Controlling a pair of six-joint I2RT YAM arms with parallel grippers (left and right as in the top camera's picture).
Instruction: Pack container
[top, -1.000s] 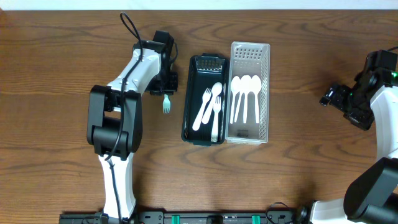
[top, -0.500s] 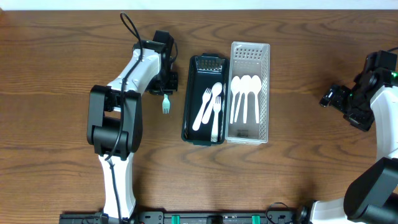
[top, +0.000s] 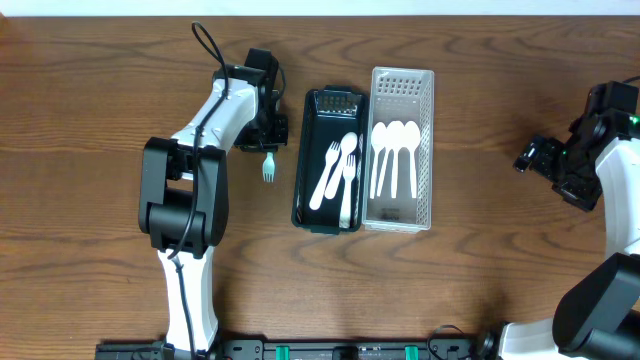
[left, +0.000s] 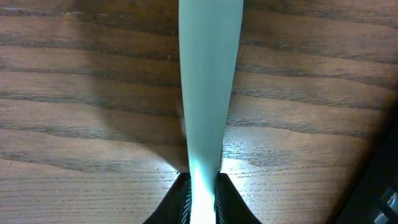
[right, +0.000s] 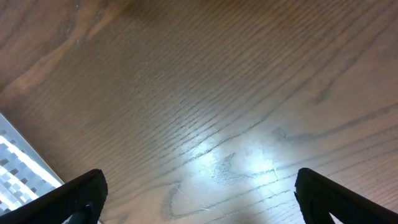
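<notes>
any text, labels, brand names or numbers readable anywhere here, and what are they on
None: no word, label, number or sign can be read in any view.
The black tray and the clear perforated bin show no print.
The teal fork held in the left gripper is plain.

text: none legible | brands, labels: none legible | numbers, signs: none legible | surfaces checked: black tray (top: 303, 190), clear container (top: 402, 85), wooden table (top: 480, 280) | wrist views: wood grain, teal fork, container edges, no print to read
</notes>
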